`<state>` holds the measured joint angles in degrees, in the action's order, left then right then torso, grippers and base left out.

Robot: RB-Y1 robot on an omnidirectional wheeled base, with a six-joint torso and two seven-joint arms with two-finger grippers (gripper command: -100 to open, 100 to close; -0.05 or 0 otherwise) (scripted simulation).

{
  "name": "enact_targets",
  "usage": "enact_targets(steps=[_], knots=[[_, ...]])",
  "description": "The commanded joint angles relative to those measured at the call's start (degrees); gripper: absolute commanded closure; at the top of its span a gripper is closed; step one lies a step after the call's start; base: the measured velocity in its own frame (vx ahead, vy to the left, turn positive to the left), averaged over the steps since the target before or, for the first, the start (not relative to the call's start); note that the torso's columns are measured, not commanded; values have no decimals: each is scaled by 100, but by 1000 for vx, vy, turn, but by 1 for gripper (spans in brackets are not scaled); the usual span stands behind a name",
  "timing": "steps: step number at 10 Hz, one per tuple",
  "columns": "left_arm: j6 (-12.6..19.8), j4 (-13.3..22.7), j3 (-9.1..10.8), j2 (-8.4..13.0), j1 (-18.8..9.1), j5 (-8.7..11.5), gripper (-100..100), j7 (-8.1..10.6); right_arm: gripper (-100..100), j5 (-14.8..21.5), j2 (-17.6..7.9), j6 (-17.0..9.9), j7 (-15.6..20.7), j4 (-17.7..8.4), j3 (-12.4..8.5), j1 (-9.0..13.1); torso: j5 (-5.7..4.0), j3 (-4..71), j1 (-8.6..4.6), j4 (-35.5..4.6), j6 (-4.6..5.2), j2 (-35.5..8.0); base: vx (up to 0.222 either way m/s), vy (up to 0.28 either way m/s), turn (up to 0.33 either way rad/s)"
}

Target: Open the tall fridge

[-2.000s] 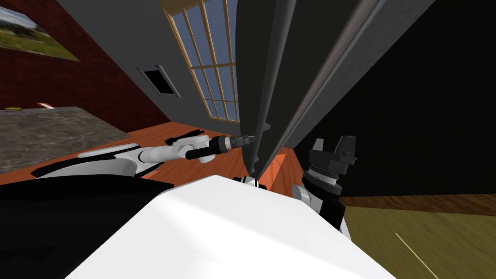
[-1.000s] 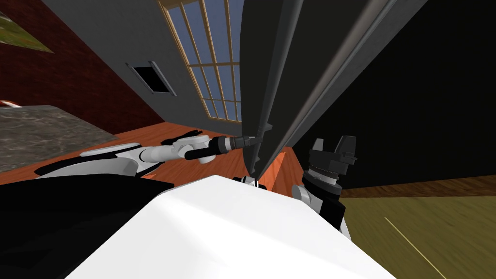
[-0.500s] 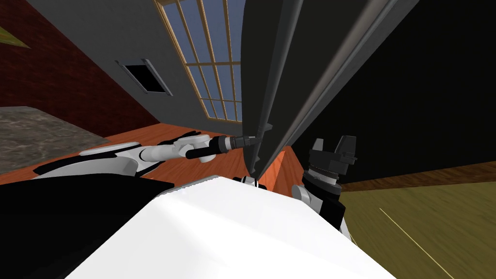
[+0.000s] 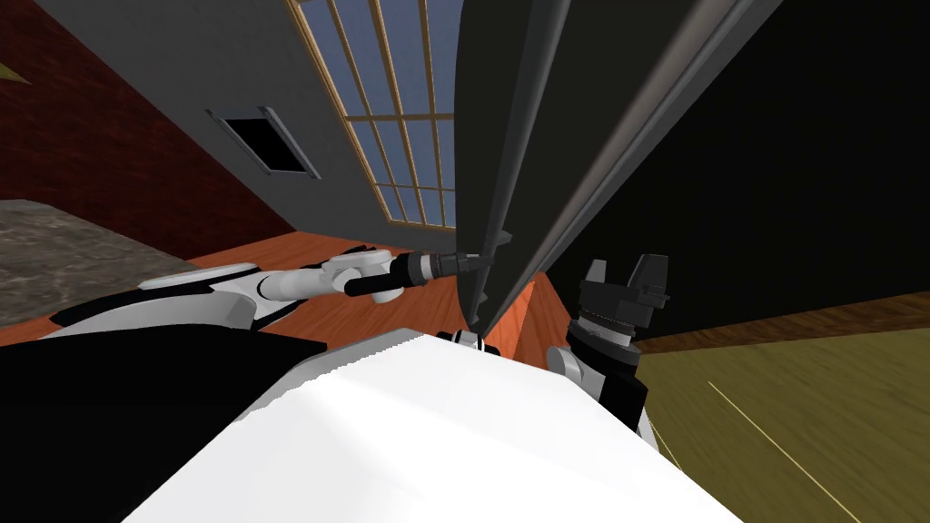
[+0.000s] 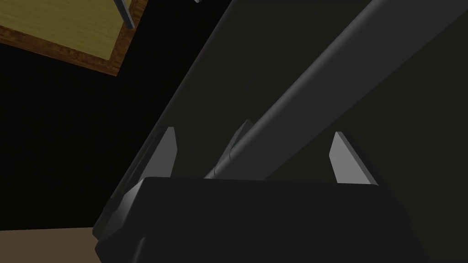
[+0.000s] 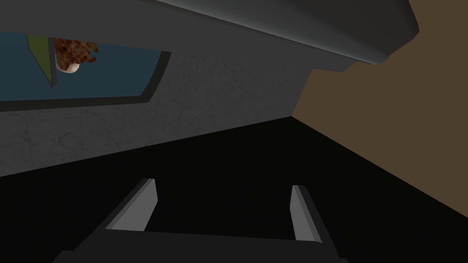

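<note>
Left pincer point(image 5: 254, 132) wide, straddling the fridge handle point(image 5: 329, 86), not yet clamped. Door point(image 5: 425, 137) looks heavy, stiff-hinged; grip handle between my fingers point(image 5: 167, 153). Right pincer point(image 6: 224, 183) wide, idle.

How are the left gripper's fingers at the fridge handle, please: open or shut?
Open: the left gripper straddles the fridge handle, its fingers wide apart, not pressing it.
</note>
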<state>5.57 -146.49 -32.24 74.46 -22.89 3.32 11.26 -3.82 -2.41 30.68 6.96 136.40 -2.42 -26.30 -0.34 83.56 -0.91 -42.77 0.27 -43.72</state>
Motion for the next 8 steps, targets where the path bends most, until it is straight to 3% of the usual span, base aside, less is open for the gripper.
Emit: enact_targets(steps=[1, 5, 6, 7, 8], knots=[[59, -137, 140, 103, -195, 160, -100, 188, 0, 0, 0, 0, 0, 0, 0, 0, 2, 26, 8, -16, 5, 20, 0, 0, 0], [216, -336, 456, 410, -633, 559, -100, 607, 0, 0, 0, 0, 0, 0, 0, 0, 37, 112, 97, 53, -26, 158, -9, 10, 25], [215, -314, 393, 357, -586, 499, -100, 533, 0, 0, 0, 0, 0, 0, 0, -1, 38, 113, 100, 55, -27, 162, 0, 0, 0], [214, -318, 406, 366, -590, 509, 0, 555, 0, 0, 0, 0, 0, 0, 0, -1, 37, 110, 95, 54, -26, 157, 0, 0, 0], [214, -318, 405, 365, -589, 508, 0, 553, 0, 0, 0, 0, 0, 0, 0, -1, 35, 105, 90, 51, -27, 149, 0, 0, 0]])
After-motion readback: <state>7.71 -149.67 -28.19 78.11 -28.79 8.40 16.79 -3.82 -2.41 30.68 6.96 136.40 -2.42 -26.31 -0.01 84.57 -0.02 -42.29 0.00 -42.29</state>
